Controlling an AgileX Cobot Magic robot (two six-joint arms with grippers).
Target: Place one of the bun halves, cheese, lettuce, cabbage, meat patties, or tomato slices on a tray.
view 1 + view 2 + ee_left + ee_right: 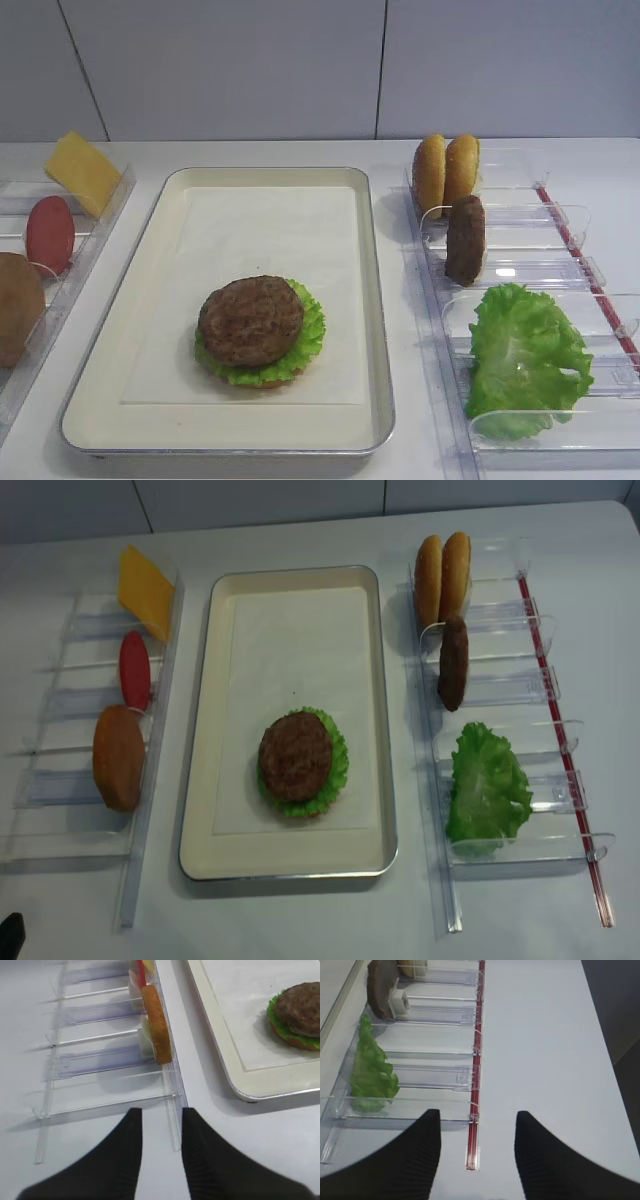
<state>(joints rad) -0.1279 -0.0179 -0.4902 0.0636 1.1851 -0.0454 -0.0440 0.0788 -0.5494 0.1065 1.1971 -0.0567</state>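
On a white tabletop [320, 920] against a pale panelled wall (seams visible), both black grippers, right [477, 1145] and left [161, 1132], hang open and empty.

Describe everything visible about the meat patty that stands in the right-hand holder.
The meat patty is a dark brown, thick round disc with a rough grainy surface. It stands upright on its edge in the clear plastic holder, leaning against a divider, just in front of the two bun halves and behind the lettuce. No gripper touches it.
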